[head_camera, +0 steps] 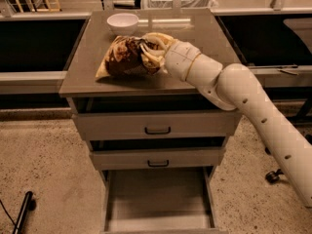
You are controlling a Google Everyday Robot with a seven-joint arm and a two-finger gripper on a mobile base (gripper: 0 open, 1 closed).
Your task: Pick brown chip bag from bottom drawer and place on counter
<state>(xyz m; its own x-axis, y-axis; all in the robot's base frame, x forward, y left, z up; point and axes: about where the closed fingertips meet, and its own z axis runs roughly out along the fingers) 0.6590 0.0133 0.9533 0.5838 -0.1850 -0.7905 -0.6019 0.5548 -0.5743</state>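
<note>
The gripper (149, 57) is being held low over the counter (204, 38), near its middle. Its pale fingers (145, 48) are being loosened around the right end of the brown chip bag (124, 58), so the bag is being released rather than pinched. The wrist and the thick white arm (243, 89) are being brought in from the right of the view, across the counter's right front corner.

From the grip, the bag is being stretched away to the left of the view. Its long axis is being laid nearly along the counter's front edge, slanting a little forward, with the far tan corner pointing at the left front. That corner is judged to be resting on the counter or just above it, and which of the two cannot be told. The whole bag is being carried within the counter's outline, so only the rest of the release and a withdrawal to the right are judged to be left. The bag is being given room to settle leftward, away from the fingers.

Just behind the bag, a white bowl (123, 22) is being shown upright, with nothing seen in it. Below, the two upper drawers (157, 126) are being shown closed, and the bottom drawer (158, 204) pulled out, with nothing seen on its grey floor.
</note>
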